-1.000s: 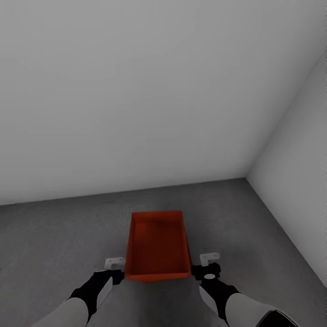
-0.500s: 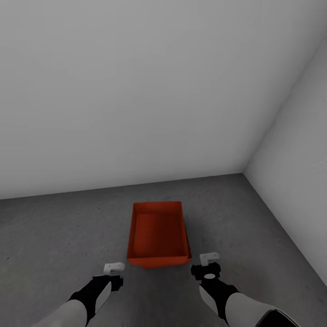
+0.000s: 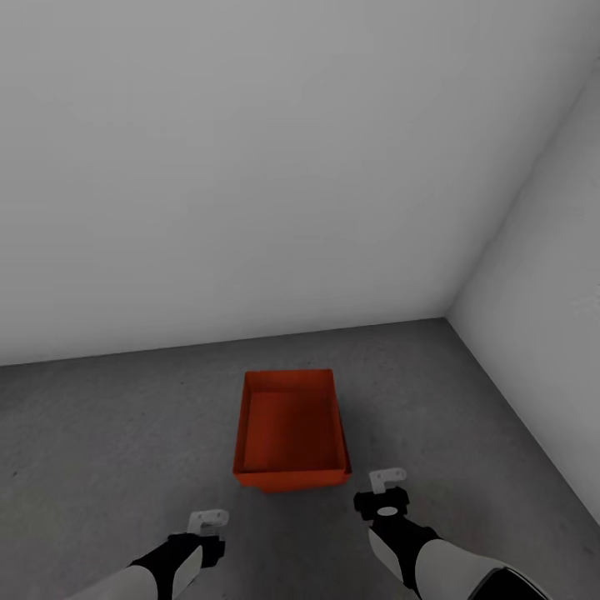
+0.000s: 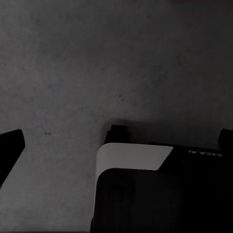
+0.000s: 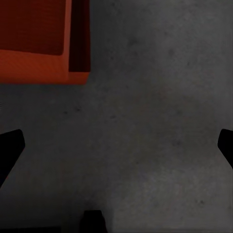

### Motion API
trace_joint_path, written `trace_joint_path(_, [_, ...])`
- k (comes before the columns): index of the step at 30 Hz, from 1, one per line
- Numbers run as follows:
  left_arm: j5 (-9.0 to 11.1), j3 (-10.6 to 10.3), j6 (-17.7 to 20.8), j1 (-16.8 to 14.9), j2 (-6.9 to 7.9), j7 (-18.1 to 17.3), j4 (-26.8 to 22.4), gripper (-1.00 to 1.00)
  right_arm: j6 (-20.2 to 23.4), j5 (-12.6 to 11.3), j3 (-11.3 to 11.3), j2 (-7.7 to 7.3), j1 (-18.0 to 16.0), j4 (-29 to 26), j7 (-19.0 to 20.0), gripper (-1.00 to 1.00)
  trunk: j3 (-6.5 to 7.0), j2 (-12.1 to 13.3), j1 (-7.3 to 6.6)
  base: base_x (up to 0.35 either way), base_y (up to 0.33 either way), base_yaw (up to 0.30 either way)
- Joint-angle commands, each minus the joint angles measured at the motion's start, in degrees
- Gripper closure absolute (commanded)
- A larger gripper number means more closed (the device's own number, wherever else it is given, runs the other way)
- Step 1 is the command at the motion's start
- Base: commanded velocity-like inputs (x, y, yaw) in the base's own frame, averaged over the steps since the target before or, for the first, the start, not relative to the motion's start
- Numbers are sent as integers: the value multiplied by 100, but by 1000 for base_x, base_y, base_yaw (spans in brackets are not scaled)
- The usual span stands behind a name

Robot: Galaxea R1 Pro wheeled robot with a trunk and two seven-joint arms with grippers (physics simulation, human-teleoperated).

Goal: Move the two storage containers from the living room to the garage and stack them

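One orange-red storage container (image 3: 291,429) sits upright on another on the dark grey garage floor (image 3: 108,433), its open top facing up. A thin orange lip shows under its near edge; the other container lies beneath. My left gripper (image 3: 207,527) hangs open, near and to the left of the bin, apart from it. Just off the bin's near right corner, my right gripper (image 3: 384,490) is open and empty. In the right wrist view the container's corner (image 5: 43,43) shows beyond the open gripper (image 5: 116,145). The left wrist view looks at bare concrete between the open gripper (image 4: 116,143).
Pale grey walls close the space: one straight ahead (image 3: 250,167) and one on the right (image 3: 550,317), meeting in a corner behind the bin. Concrete stretches to the left. Part of my own white and black body (image 4: 136,160) shows in the left wrist view.
The container was up between both grippers a second ago; it now rests on the other container ahead of them. My left gripper has drawn back toward me, the right one slightly.
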Motion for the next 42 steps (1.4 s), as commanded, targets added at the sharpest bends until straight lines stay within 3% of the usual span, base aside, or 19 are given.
trace_joint_path(1, [-14, 44, 6, -1, -3, 15, 22, -100, -17, -61, 45, 3, -4, 7, -12, -100, -8, -9, 3, 0, 0, 0])
trace_joint_path(38, [144, 44, -80, -1, -3, 32, 272, -100, 78, -61, 50, 17, -4, 13, 13, -100, -8, -9, 3, 0, 0, 0])
trace_joint_path(42, [144, 43, -80, -1, 0, 32, 272, -100, 76, -50, 58, -54, -4, 277, 18, -100, -8, -9, 3, 0, 0, 0])
